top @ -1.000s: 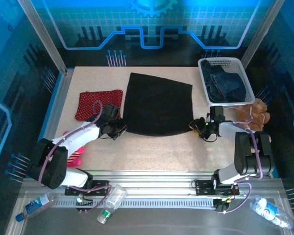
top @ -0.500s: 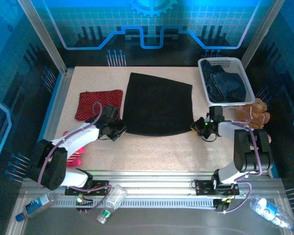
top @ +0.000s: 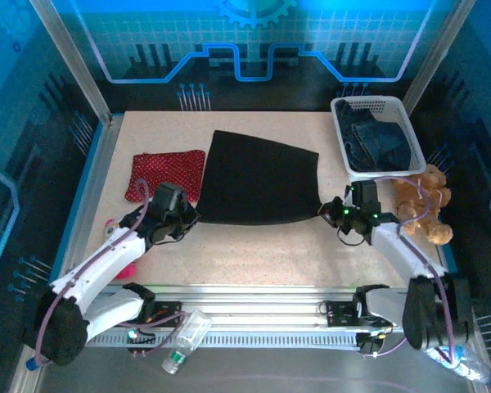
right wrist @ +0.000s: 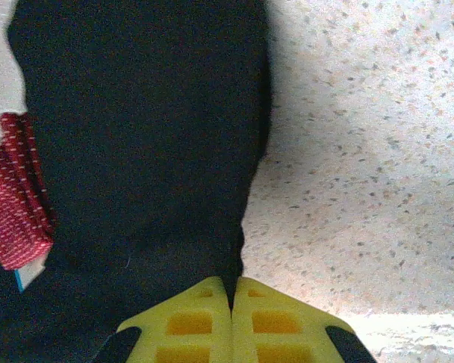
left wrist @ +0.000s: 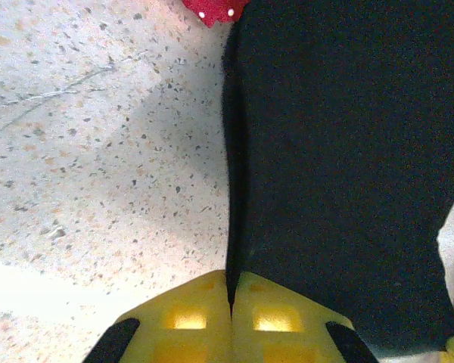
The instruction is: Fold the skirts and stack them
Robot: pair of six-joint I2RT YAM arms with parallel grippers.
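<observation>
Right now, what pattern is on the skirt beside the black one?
That skirt is red with small white dots; top external view.

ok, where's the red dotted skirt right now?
In the top view, the folded red white-dotted cloth skirt lies left of the plain black cloth skirt, just beyond the left gripper.

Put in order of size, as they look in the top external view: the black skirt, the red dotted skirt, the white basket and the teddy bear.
1. black skirt, clearly the largest
2. white basket
3. red dotted skirt and teddy bear: they cover a similar area, so I do not rank them.
</observation>
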